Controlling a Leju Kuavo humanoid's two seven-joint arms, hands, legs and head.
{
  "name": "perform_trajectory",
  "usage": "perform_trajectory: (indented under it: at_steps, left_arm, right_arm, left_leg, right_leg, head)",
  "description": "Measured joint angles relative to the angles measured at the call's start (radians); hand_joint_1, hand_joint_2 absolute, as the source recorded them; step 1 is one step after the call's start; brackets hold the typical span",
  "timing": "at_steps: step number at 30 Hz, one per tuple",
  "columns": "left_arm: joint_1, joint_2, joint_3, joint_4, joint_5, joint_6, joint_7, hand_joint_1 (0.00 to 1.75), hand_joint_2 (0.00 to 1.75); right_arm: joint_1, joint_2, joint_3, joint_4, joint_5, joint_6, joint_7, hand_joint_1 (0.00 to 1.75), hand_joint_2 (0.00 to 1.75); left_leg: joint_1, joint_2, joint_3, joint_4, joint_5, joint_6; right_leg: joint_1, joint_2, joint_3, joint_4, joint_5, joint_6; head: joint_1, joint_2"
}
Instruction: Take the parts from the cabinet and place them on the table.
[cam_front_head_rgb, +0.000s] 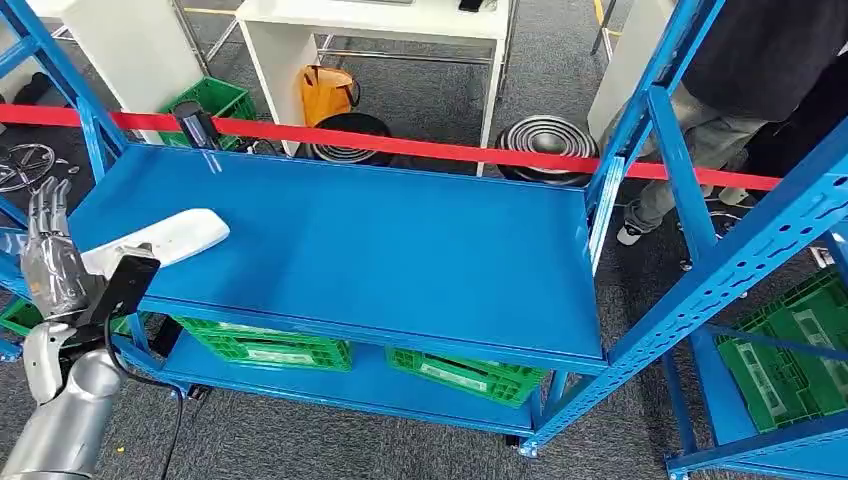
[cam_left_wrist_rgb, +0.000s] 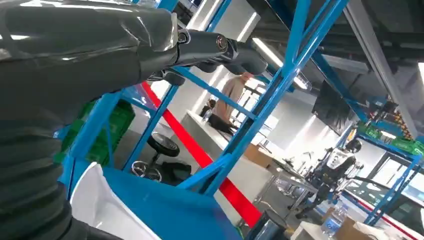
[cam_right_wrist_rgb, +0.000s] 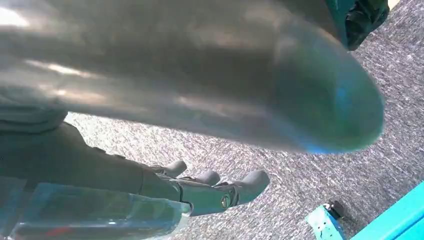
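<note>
At the shelf's (cam_front_head_rgb: 380, 240) left edge, the white part (cam_front_head_rgb: 165, 240) lies lengthwise just beside the left hand (cam_front_head_rgb: 52, 262), fingers (cam_front_head_rgb: 48, 208) apart, empty; right hand's (cam_right_wrist_rgb: 200, 192) fingers loosely extended, holding nothing.

Blue metal rack (cam_front_head_rgb: 380, 250), flat blue top shelf. 1 white elongated part (cam_front_head_rgb: 165, 240) lying at its left front edge; small dark cylinder (cam_front_head_rgb: 196, 124) at back left corner. 2 green crates (cam_front_head_rgb: 268, 345) on lower shelf.

Grey speckled carpet (cam_front_head_rgb: 420, 90) underfoot. Beyond the robot hand (cam_front_head_rgb: 50, 255), white desk (cam_front_head_rgb: 380, 25), red barrier tape (cam_front_head_rgb: 420, 148), green crates (cam_front_head_rgb: 265, 345) below; bright ceiling strip lights (cam_left_wrist_rgb: 267, 50) overhead.
</note>
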Motion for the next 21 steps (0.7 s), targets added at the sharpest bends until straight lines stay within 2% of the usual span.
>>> perform_trajectory:
  at_steps: [21]
  left_arm:
    - [0.026, 0.006, 0.000, -0.063, 0.005, -0.057, -0.012, 0.00, 1.75]
  right_arm:
    - [-0.013, 0.006, 0.001, 0.000, 0.006, 0.024, 0.003, 0.00, 0.00]
  left_leg:
    - [0.000, 0.000, 0.000, 0.000, 0.000, 0.000]
  right_leg:
    - [0.000, 0.000, 0.000, 0.000, 0.000, 0.000]
  head:
    - [0.000, 0.000]
